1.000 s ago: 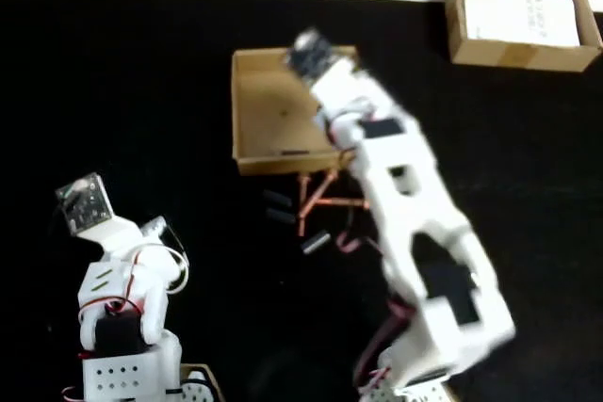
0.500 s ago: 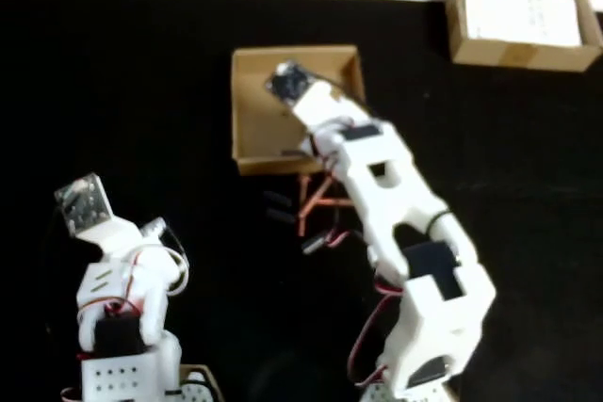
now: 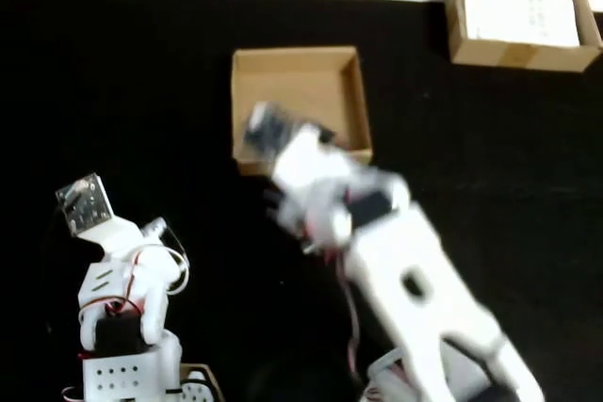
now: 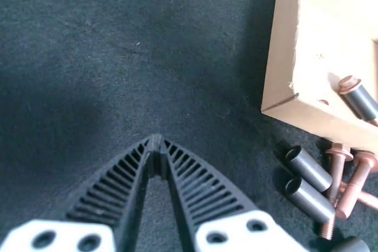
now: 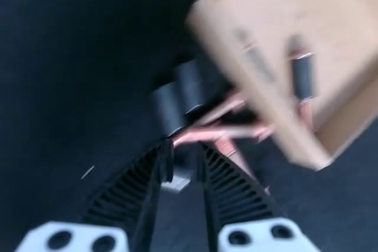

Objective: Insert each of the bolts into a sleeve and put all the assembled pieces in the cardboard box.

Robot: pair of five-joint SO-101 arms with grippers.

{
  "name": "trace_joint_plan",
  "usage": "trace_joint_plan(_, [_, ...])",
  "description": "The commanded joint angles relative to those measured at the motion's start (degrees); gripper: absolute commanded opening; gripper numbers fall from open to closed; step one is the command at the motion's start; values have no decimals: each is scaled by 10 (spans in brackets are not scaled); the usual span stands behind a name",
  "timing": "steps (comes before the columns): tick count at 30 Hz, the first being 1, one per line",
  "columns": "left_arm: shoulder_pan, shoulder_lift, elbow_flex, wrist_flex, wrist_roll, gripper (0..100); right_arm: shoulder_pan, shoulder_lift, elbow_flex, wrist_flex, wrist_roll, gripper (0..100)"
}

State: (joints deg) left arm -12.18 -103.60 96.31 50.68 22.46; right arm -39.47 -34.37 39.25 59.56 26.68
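Observation:
The cardboard box (image 3: 243, 110) stands at the table's middle back. Two bolts in sleeves lie inside it, the same assembled pieces (image 5: 301, 81) as in the right wrist view. Just in front of the box lie loose dark sleeves (image 4: 308, 169) and copper bolts (image 4: 345, 184). My right arm (image 3: 320, 185) is blurred above this pile. Its gripper (image 5: 184, 149) is open by a narrow gap, close over the sleeves (image 5: 177, 95) and bolts (image 5: 224, 128). My left gripper (image 4: 155, 141) is shut and holds nothing, over bare black cloth well to the left of the box.
A second cardboard box (image 3: 523, 21) with a white sheet in it sits at the back right. My left arm (image 3: 118, 261) is folded near the front left, with a small cardboard piece (image 3: 203, 378) beside its base.
My right arm has drawn back from over the cardboard box to the pile of bolts and sleeves in front of it. The left arm has stayed still.

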Motion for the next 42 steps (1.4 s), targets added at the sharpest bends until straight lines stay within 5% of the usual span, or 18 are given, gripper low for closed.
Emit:
trace_joint_plan(1, [-7, -2, 8, 1, 4, 9, -25, -76, 62, 35, -4, 51])
trace_joint_plan(15, [-41, -2, 8, 0, 3, 10, 29, -83, 229, -105, 329, 86])
trace_joint_plan(20, [-41, -2, 8, 0, 3, 11, 29, -69, 240, -153, 335, 213])
trace_joint_plan(36, [-41, -2, 8, 0, 3, 11, 36, 144, 240, -296, 331, 213])
trace_joint_plan(42, [-41, -3, 8, 0, 3, 11, 47, 226, 234, -315, 259, 164])
